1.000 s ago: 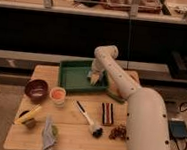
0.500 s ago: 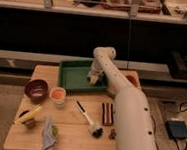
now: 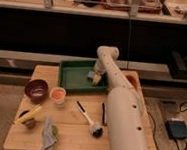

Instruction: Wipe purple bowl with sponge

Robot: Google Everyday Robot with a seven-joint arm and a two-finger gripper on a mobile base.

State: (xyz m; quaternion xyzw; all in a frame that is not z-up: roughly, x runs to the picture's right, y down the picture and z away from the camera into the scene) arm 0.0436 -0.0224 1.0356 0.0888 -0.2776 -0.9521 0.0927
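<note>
The purple bowl (image 3: 36, 89) sits on the left side of the wooden table (image 3: 70, 135). The sponge (image 3: 94, 78), grey-blue, lies at the right end of the green tray (image 3: 71, 78). My white arm reaches from the lower right up over the table, and my gripper (image 3: 96, 75) is down in the tray right at the sponge. The gripper is far to the right of the bowl.
A white cup with orange contents (image 3: 57, 95) stands next to the bowl. A banana (image 3: 28, 115), a cloth (image 3: 47, 133), a dish brush (image 3: 88, 118) and a dark bar (image 3: 103, 113) lie on the table. Dark shelving runs behind.
The arm has straightened and swung over the table's right side; the gripper stays at the sponge in the tray.
</note>
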